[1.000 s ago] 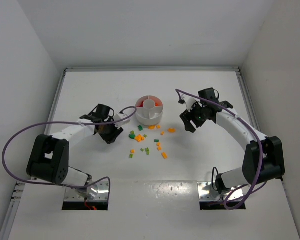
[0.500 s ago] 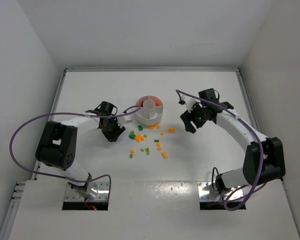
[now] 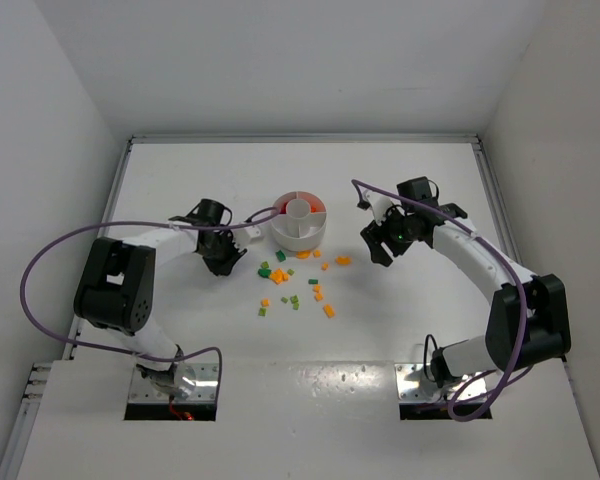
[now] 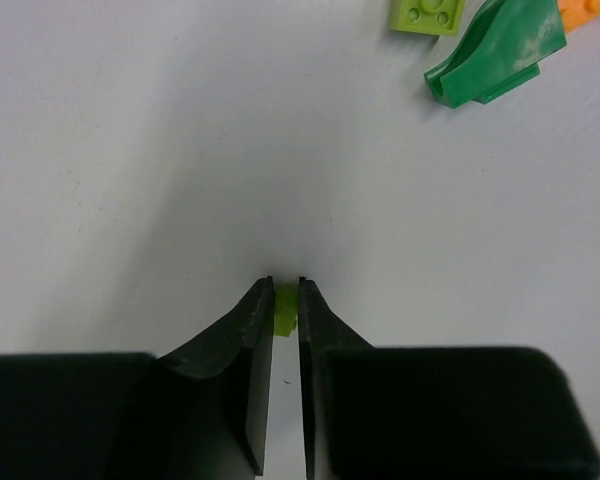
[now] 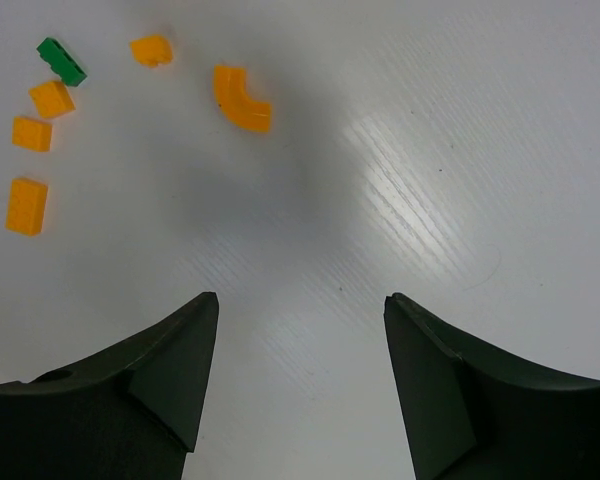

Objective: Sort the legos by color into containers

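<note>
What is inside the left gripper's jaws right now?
A small lime-green lego is pinched at the tips of the left gripper. Only a sliver of it shows in the narrow gap; the black fingers cover the rest, so its shape cannot be told.

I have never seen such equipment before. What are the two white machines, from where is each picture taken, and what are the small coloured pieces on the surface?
These are two robot arms, the left arm and the right arm, fixed at the near edge of a white table. One picture looks down from above; the other two come from a camera on each wrist, looking past that arm's claw. Small orange and green toy bricks lie on the table beside a round white dish with compartments. The left claw is closed on a tiny light green brick. The right claw is open and holds nothing.
</note>
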Robot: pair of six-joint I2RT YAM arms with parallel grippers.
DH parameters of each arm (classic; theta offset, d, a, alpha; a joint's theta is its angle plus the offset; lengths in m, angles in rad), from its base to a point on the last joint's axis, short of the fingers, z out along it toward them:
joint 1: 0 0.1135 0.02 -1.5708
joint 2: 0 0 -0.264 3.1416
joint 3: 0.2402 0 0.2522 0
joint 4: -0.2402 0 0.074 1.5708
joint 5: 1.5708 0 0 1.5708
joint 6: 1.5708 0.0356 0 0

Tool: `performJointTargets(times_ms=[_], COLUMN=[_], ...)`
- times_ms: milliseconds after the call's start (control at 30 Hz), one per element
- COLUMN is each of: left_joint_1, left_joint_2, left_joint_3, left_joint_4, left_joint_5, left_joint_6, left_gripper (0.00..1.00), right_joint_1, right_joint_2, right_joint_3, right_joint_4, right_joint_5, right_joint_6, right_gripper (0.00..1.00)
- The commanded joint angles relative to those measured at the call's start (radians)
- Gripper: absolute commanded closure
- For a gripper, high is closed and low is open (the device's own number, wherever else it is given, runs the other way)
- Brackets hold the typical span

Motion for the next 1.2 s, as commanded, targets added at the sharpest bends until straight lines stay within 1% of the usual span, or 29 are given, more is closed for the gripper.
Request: performJointTargets(times_ms=[0,133,233,333,433,600,633,800,967,1100,1167], left_joint_1=[0.019,0.019,0.019,0.019,-0.006,-0.075,-0.087,-0.17,-0.208,-0.227,-0.227], left_joint_2=[0.023,0.023,0.023,0.014,0.005,-0.017,-0.017,0.012,0.054,0.087,0.123], left_joint_3=[0.0,0.009,0.072,0.149,0.222,0.327,0.338,0.405,0.437,0.479,0.491], left_joint_4=[-0.047,-0.058,-0.079,-0.101,-0.101,-0.083,-0.057,0.016,0.069,0.08,0.08], left_joint_5=[0.019,0.043,0.092,0.157,0.218,0.316,0.316,0.316,0.277,0.267,0.241], left_joint_6=[0.04,0.021,-0.024,-0.09,-0.147,-0.292,-0.335,-0.427,-0.467,-0.477,-0.477], left_gripper=[0.83,0.92,0.95,0.96,0.96,0.97,0.97,0.97,0.97,0.97,0.97], right_joint_1=[-0.002,-0.002,-0.011,-0.011,-0.022,-0.042,-0.042,-0.051,-0.06,-0.06,-0.06], right_joint_2=[-0.005,-0.014,-0.024,-0.034,-0.057,-0.067,-0.067,-0.057,-0.048,-0.048,-0.039], right_joint_3=[0.012,-0.007,-0.017,-0.039,-0.048,-0.059,-0.059,-0.048,-0.028,-0.028,-0.019], right_joint_4=[0.011,0.011,0.02,0.02,0.02,0.029,0.029,0.029,0.029,0.02,0.02], right_joint_5=[-0.016,-0.016,-0.007,0.002,0.003,-0.007,-0.007,-0.016,-0.025,-0.025,-0.025], right_joint_6=[-0.006,-0.006,-0.006,-0.006,-0.006,0.013,0.013,0.022,0.022,0.022,0.022], right_gripper=[0.32,0.32,0.32,0.33,0.33,0.33,0.33,0.33,0.33,0.33,0.33])
